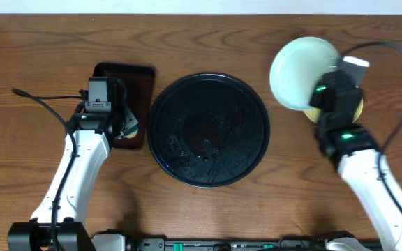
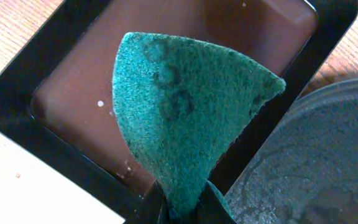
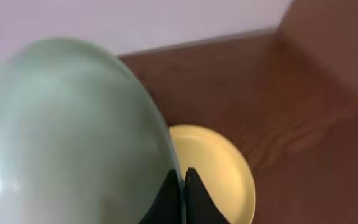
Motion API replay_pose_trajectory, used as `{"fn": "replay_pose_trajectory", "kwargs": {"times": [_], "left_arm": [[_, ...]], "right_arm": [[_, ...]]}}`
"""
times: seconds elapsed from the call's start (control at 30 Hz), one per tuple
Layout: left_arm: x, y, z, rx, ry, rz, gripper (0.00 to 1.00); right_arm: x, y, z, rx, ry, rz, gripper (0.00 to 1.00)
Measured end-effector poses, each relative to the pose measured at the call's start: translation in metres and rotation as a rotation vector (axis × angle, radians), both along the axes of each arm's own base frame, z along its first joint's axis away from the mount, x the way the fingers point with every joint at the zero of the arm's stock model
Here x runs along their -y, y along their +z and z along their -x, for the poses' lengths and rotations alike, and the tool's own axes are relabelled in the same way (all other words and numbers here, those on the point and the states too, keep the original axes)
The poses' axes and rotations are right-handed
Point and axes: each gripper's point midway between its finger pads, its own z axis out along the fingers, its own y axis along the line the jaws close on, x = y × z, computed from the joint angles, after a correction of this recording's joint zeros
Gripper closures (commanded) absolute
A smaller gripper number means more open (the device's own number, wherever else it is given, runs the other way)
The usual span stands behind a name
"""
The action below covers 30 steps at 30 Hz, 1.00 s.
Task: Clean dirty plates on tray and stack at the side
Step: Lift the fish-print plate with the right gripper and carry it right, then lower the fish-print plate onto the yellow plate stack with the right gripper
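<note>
Mint plate (image 3: 73,130), rim pinched in my right end effector (image 3: 182,179), hangs just above the yellow plate (image 3: 219,168), right of the tray (image 1: 208,104); stacking step, I think: lower it squarely. Left end effector (image 2: 184,208) clamps the scourer (image 2: 179,124)

The round, glossy black tray (image 1: 208,94) lay flat at the middle of the counter (image 1: 208,209), its raised rim whole and its floor streaked with wet marks. Off the tray to its right, a pale mint plate (image 1: 300,73) was pinched at its rim by the right hand (image 3: 182,186) and tilted slightly, its face plain and pale. Farther right of the tray, a pale yellow plate (image 3: 219,169) lay flat on the counter, partly hidden under the mint one.
</note>
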Motion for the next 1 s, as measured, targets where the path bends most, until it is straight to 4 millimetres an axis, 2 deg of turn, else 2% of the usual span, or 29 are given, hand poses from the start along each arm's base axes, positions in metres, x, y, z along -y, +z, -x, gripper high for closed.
{"fn": "replay_pose_trajectory", "kwargs": {"times": [0.1,0.23,0.3,0.33,0.5,0.53,0.57,0.6,0.63,0.77,0.87,1.0], "left_arm": [[0.0,0.0,-0.001,0.003,0.0,0.0,0.93],[0.0,0.0,-0.001,0.005,0.0,0.0,0.92],[0.0,0.0,-0.001,0.007,0.0,0.0,0.92],[0.0,-0.001,-0.001,0.007,0.0,0.0,0.93],[0.0,-0.009,0.0,-0.014,0.0,0.0,0.93],[0.0,-0.011,0.0,-0.019,0.0,0.0,0.93],[0.0,-0.014,-0.001,-0.025,0.0,0.0,0.92],[0.0,-0.016,-0.001,-0.032,0.0,0.0,0.93],[0.0,-0.018,-0.001,-0.037,0.0,0.0,0.92],[0.0,-0.024,-0.005,-0.039,-0.001,0.0,0.92],[0.0,-0.023,-0.012,-0.014,-0.007,-0.003,0.93],[0.0,-0.016,-0.025,0.042,-0.035,-0.018,0.93]], "right_arm": [[0.048,-0.017,0.0,0.0,-0.086,-0.178,0.99],[0.083,-0.053,0.005,-0.048,-0.169,-0.355,0.99],[0.095,-0.072,0.008,-0.083,-0.208,-0.406,0.99],[0.102,-0.089,0.01,-0.114,-0.237,-0.44,0.99],[0.112,-0.125,0.01,-0.171,-0.279,-0.505,0.98],[0.112,-0.13,0.009,-0.177,-0.278,-0.514,0.92],[0.112,-0.134,0.009,-0.183,-0.28,-0.519,0.79],[0.112,-0.136,0.009,-0.184,-0.282,-0.528,0.58],[0.112,-0.136,0.009,-0.181,-0.287,-0.537,0.43],[0.109,-0.136,0.007,-0.182,-0.263,-0.546,0.31],[0.101,-0.139,0.009,-0.208,-0.233,-0.575,0.16],[0.083,-0.134,0.01,-0.223,-0.163,-0.641,0.12]]}}
